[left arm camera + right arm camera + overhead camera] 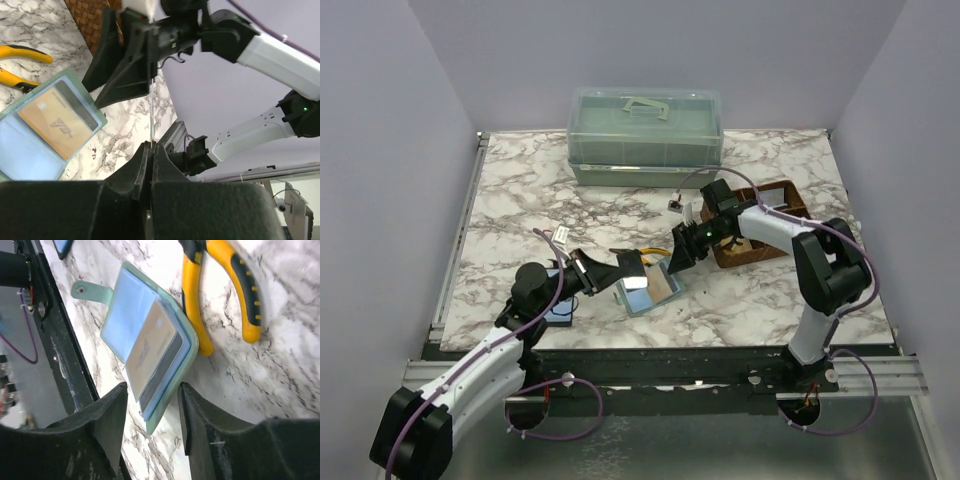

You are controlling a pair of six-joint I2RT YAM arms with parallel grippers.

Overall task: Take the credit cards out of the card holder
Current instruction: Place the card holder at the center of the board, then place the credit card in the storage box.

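The left gripper [150,148] is clamping 1 card [632,264] clear of the holder [112,315]; the right gripper [152,390] is gaping above it. Next probably calls for laying that card aside, then pulling the tan card [150,340].

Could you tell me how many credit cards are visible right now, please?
2: a thin card edge-on in the left jaws; a tan card in the card holder. More may be hidden in pockets.

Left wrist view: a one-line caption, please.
Left gripper pinches a card edge-on, right gripper close by; holder lies open, tan card inside.
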